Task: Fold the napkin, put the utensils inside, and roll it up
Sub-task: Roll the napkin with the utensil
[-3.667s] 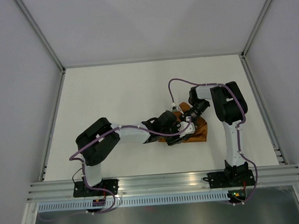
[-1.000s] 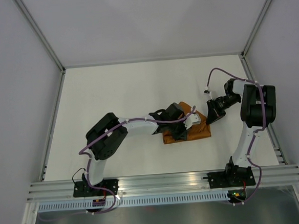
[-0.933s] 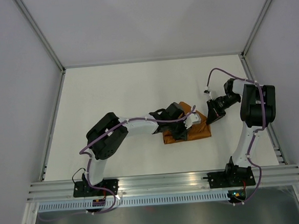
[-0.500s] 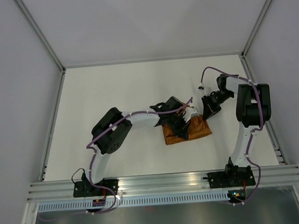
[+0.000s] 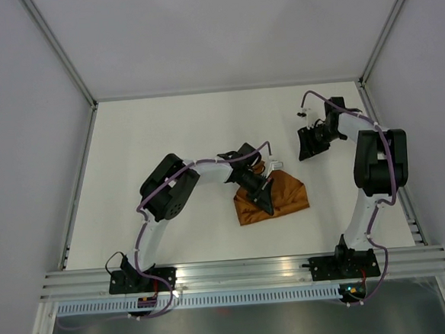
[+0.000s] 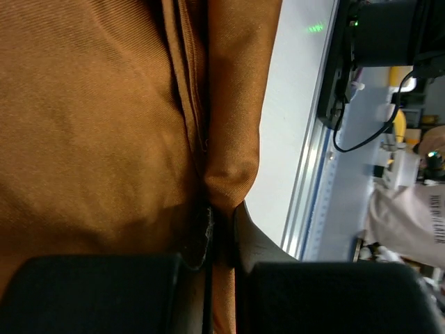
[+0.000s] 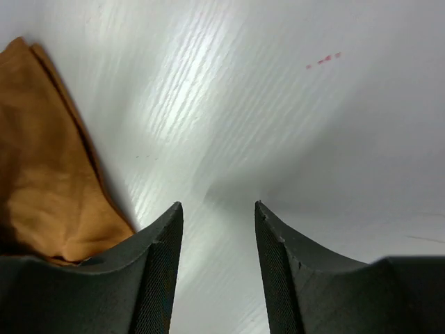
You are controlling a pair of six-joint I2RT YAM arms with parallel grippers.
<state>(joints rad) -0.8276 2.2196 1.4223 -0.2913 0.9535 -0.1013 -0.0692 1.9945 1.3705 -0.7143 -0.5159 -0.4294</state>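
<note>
The rust-orange napkin [image 5: 282,196] lies bunched and folded on the white table, right of centre. It fills the left wrist view [image 6: 90,118] and shows at the left edge of the right wrist view [image 7: 42,174]. My left gripper [image 5: 261,197] is shut on a fold of the napkin [image 6: 221,229] at its left part. My right gripper [image 5: 307,147] is open and empty, above the bare table beyond the napkin's far right corner [image 7: 217,209]. The dark utensils are hidden from every view.
The white table [image 5: 167,140] is walled at the left, back and right. An aluminium rail [image 5: 245,272] runs along the near edge by the arm bases.
My left gripper has dragged the pinched napkin fold slightly toward the near left. My right gripper let go of the napkin earlier and has drawn back toward the far right.
</note>
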